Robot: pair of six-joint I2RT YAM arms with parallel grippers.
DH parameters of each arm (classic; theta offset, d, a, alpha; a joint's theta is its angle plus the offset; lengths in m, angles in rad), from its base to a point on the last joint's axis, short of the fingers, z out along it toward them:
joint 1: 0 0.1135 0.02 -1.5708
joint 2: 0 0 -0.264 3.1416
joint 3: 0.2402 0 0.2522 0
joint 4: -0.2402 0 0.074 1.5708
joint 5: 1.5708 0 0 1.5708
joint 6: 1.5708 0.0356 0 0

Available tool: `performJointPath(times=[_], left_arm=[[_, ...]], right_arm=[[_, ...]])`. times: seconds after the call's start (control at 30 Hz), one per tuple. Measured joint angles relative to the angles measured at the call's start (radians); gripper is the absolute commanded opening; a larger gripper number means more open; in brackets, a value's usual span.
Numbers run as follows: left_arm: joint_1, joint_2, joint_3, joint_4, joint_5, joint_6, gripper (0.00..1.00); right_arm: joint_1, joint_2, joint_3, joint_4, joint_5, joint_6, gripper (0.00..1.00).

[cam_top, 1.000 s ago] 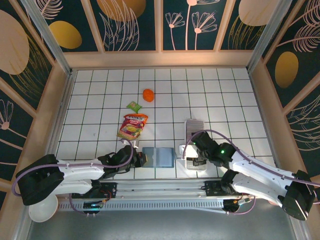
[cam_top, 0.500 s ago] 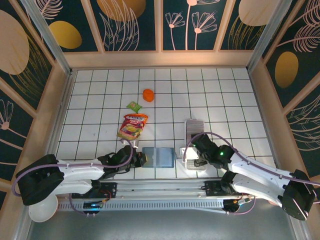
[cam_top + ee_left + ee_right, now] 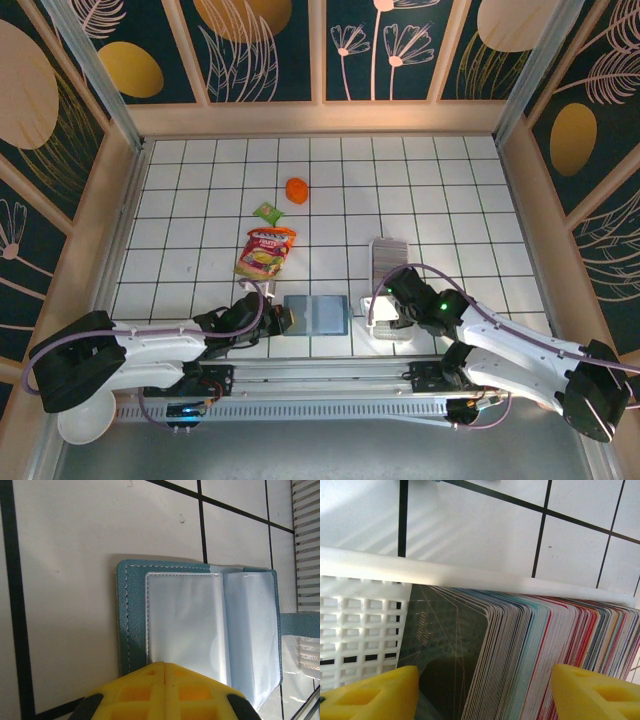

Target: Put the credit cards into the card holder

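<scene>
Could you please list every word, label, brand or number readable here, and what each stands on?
None can be read.
Red-yellow snack pouch: lettering near its top, too small to read.
Dark green front card in the row of thin credit cards: fine lines, no legible text.
Teal folding card holder: no print shows.

I saw a red-yellow snack pouch (image 3: 265,252) lying flat on the white grid-tiled table (image 3: 450,190), left of centre. A small green wrapper (image 3: 267,212) sat just beside its far end. An orange lump (image 3: 297,190) was a little farther back, near the wrapper; I couldn't tell what it was. A long white tray (image 3: 384,248) lay right of centre, running front to back, and the right wrist view showed its floor as open lattice. A white bowl (image 3: 80,425) sat off the near-left corner. Dark floral panels (image 3: 265,50) walled the cell.
</scene>
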Motion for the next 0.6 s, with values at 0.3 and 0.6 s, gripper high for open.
performJointPath(times=[0.3,0.6], left_arm=[[0.000,-0.005,-0.007,0.007,0.003,-0.005,0.00],[0.000,-0.005,-0.007,0.008,0.003,-0.005,0.00]], right_arm=[[0.000,-0.002,0.025,-0.047,-0.008,0.000,0.53],[0.000,-0.014,0.035,-0.083,-0.021,0.004,0.39]])
